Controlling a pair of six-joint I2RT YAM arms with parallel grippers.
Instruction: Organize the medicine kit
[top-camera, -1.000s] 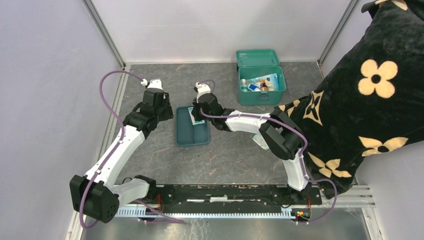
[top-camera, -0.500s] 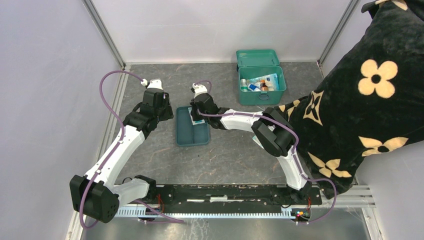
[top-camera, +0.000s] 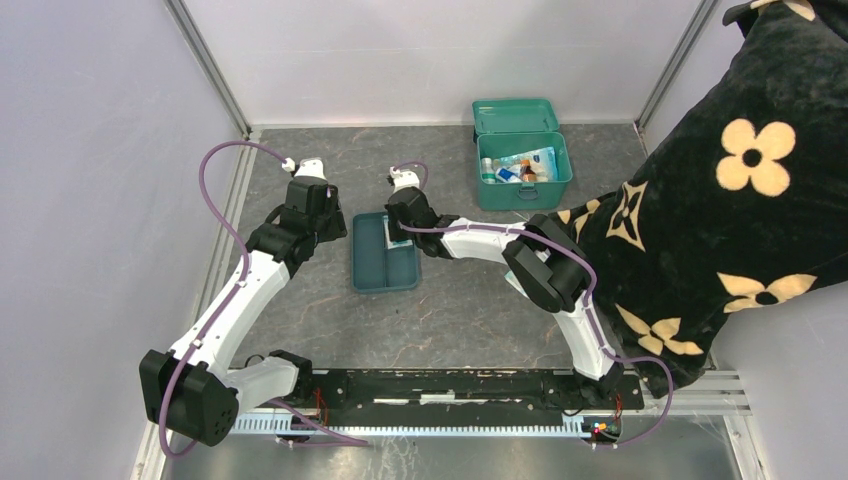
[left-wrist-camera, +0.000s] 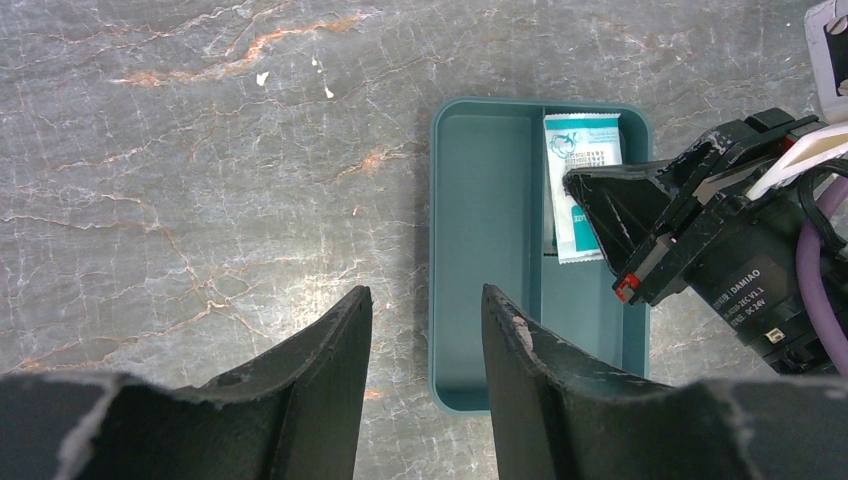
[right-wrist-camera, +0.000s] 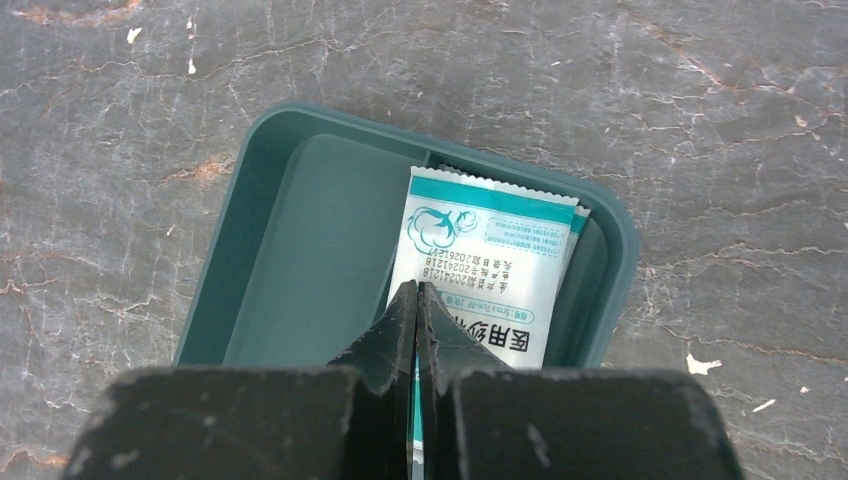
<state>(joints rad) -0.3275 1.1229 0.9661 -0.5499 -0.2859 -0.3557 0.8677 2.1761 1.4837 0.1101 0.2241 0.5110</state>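
The medicine kit (top-camera: 523, 193) stands open at the back right, lid (top-camera: 515, 115) up, with packets and small bottles inside. A shallow teal divided tray (top-camera: 385, 270) (left-wrist-camera: 485, 250) (right-wrist-camera: 300, 260) lies mid-table. A white and teal sachet (left-wrist-camera: 585, 160) (right-wrist-camera: 490, 250) rests in the tray's far right compartment, with another sachet's edge showing under it. My right gripper (right-wrist-camera: 416, 290) (top-camera: 397, 232) is down in that compartment, jaws pressed together on the sachet's near-left edge. My left gripper (left-wrist-camera: 427, 300) (top-camera: 325, 222) hovers open over the tray's left rim, holding nothing.
A black fabric with cream flower print (top-camera: 740, 190) fills the right side, close to the right arm's elbow. Walls with metal posts enclose the grey marbled table (top-camera: 450, 310) at the back and left.
My right gripper has shifted slightly left over the tray and lowered onto the sachet. The left arm has not moved.
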